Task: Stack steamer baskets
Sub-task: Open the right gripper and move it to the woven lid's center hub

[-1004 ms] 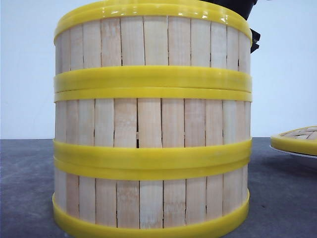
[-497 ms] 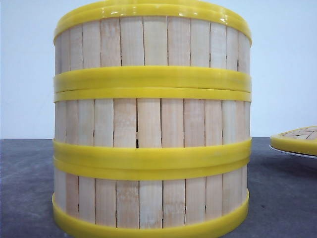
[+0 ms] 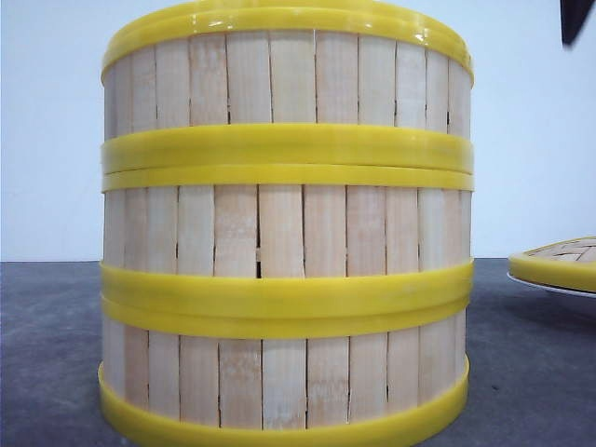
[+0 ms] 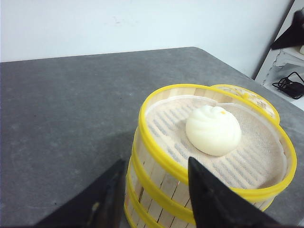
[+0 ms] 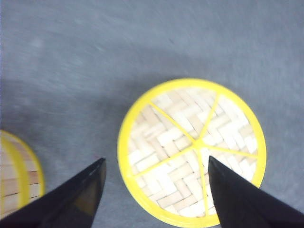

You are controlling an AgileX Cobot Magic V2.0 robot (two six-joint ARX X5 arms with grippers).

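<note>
Both grippers read as spread wide and holding nothing. Your left gripper (image 4: 154,194) hangs above and beside the stack, its two dark fingers (image 4: 216,202) apart, with one over the top rim and the other outside the wall; no contact is visible. Your right gripper (image 5: 154,190) hovers over the lid, fingers (image 5: 71,197) splayed, the left one beside its left edge and the right one over it, clear of its surface as far as you can tell.

Largest item: the grey table (image 4: 61,118), matte, carrying everything.

Next: the steamer baskets (image 3: 287,223), three of them stacked one on another into a single upright column that fills most of the front view. Pale vertical slats, with thick yellow bands at each join; the rims sit flush and aligned, with no visible tilt. The right wrist view catches only an edge of the stack (image 5: 19,175), apart from the lid.

Next: the lid (image 5: 192,149), a flat woven disc with a yellow rim and yellow spokes, lying on the table to the stack's right and well apart from it. In the front view it (image 3: 559,261) appears to sit on a thin white plate (image 3: 549,287); you see only a sliver of that.

Smallest: one white steamed bun (image 4: 213,129), pleated, resting on the mesh liner (image 4: 247,161) inside the top basket, near its centre.
</note>
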